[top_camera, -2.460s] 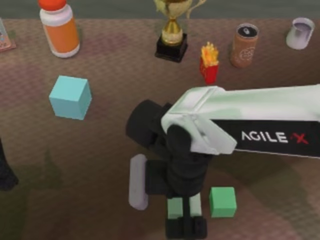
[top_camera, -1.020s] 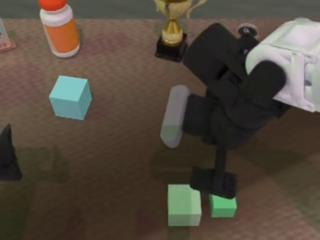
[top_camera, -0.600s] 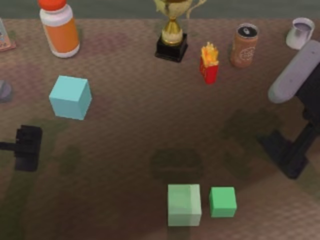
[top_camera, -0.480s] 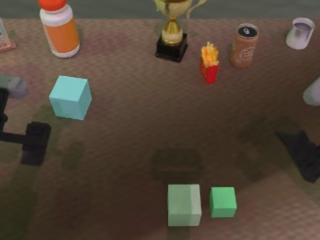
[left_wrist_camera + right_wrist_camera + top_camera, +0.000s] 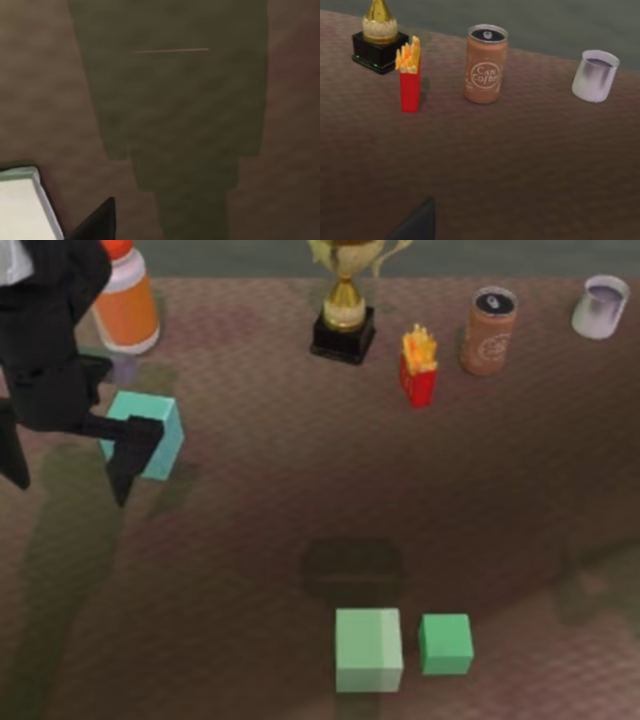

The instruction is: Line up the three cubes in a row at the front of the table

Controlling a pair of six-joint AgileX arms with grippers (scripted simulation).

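Our left gripper (image 5: 75, 455) hangs over the light-blue cube (image 5: 150, 436) at the far left of the table (image 5: 300, 500), its fingers spread wide, we judge so that they can pass on both sides of it; the mint-green cube (image 5: 368, 649) and the bright-green cube (image 5: 445, 644) already stand just beside each other at the front, so only this cube is missing from the row; our right arm is out of the top view, and we cannot tell how its jaws stand.

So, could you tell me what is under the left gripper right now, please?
The left gripper hangs over the near-left part of the light-blue cube, which rests on the table. That part of the cube is hidden behind its fingers.
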